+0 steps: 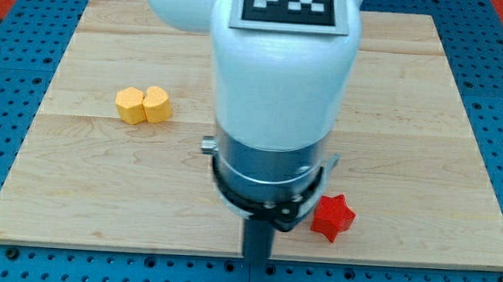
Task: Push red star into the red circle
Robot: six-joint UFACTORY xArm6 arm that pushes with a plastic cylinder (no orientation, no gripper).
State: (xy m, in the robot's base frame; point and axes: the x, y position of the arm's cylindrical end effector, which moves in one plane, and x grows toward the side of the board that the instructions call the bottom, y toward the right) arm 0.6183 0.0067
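Note:
The red star (332, 218) lies near the bottom edge of the wooden board (410, 124), right of the middle. My rod comes down out of the big white arm body (282, 73), and my tip (256, 259) sits at the board's bottom edge. It is left of the red star and slightly below it, a short gap apart and not touching. No red circle can be made out. The arm hides the middle of the board.
Two yellow blocks touch each other at the view's left: a hexagon-like one (130, 106) and a heart-like one (157, 105). A blue pegboard surface (15, 4) surrounds the board on all sides.

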